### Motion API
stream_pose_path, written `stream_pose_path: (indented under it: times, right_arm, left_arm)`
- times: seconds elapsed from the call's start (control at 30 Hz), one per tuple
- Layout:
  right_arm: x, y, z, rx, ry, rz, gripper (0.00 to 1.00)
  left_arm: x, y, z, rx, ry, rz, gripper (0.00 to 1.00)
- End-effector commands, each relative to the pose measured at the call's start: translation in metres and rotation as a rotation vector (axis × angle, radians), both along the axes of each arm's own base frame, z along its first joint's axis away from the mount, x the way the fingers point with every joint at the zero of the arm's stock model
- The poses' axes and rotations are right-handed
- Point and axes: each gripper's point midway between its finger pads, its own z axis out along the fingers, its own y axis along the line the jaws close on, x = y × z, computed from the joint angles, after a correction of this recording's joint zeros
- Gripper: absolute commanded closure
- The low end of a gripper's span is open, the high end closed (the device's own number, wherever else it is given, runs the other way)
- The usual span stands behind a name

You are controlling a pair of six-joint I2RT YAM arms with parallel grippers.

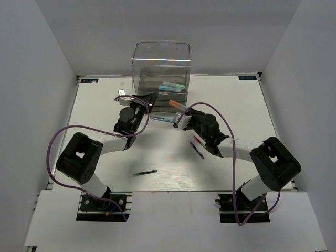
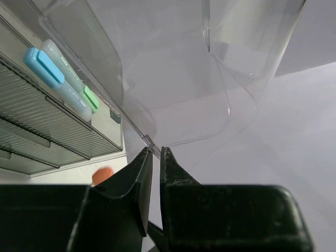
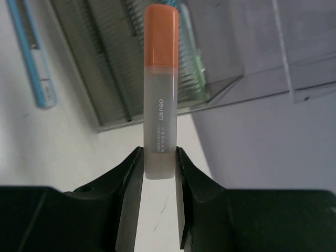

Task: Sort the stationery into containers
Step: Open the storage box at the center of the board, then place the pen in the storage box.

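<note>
Top external view: clear drawer unit [image 1: 160, 58] at the table's [image 1: 100, 105] far middle, one drawer [image 1: 149, 86] pulled out.
Drawer contents: light blue marker [image 2: 47, 65] and mint-green marker [image 2: 90, 98], side by side.
Right gripper [image 3: 159, 152]: clenched on the orange marker [image 3: 160, 79], cap pointing toward the unit.
Left gripper [image 2: 156, 152]: jaws nearly together at the drawer's clear rim; pinch uncertain.
Loose on table: blue pen [image 1: 163, 119] just before the drawer; dark green pen [image 1: 144, 172] near the arm bases; red pen [image 1: 195, 139] and dark purple pen [image 1: 199, 151] beside the right arm.
</note>
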Motion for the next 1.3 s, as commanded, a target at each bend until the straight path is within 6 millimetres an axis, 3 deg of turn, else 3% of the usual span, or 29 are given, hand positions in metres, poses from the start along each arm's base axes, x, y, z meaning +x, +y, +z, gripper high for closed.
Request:
stream_pose_path:
  times: [0.0,0.23,0.43,0.6,0.77,1.27]
  right_arm:
    - [0.021,0.010,0.065,0.076,-0.232,-0.030,1.00]
    - [0.028,0.025,0.082,0.091,-0.330,-0.020,1.00]
    - [0.035,0.025,0.092,0.093,-0.466,-0.077,1.00]
    - [0.044,0.030,0.084,0.069,-0.513,-0.095,1.00]
    - [0.056,0.036,0.091,0.064,-0.535,-0.107,1.00]
    - [0.063,0.049,0.091,-0.042,-0.619,-0.066,1.00]
  left_arm:
    - [-0.016,0.003,0.046,-0.048,-0.117,-0.012,1.00]
    - [-0.021,0.003,0.051,-0.055,-0.125,-0.012,1.00]
    - [-0.021,0.003,0.051,-0.055,-0.125,-0.012,1.00]
    - [-0.023,0.004,0.055,-0.059,-0.133,-0.012,1.00]
    - [-0.023,0.004,0.055,-0.059,-0.133,-0.012,1.00]
    - [-0.025,0.005,0.051,-0.055,-0.125,-0.012,1.00]
